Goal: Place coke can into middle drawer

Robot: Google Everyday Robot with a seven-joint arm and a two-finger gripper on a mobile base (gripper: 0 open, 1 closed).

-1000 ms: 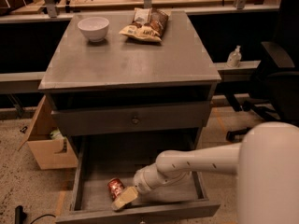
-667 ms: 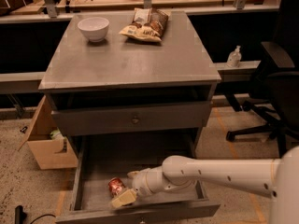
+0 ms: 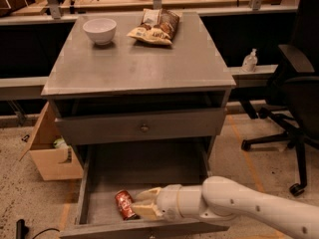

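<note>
Red coke can (image 3: 124, 204) lies in the middle drawer (image 3: 144, 169); gripper (image 3: 135, 204) beside it, jaws spread. Best back straight out, no nudging.

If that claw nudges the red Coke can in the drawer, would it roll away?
Probably. The coke can seems to lie tilted on the flat floor of the middle drawer, right beside the claw, so its round side could roll. It looks small and metal, so likely light and easily dented.

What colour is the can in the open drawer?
The coke can is red, camera view; gripper right next to it.
</note>
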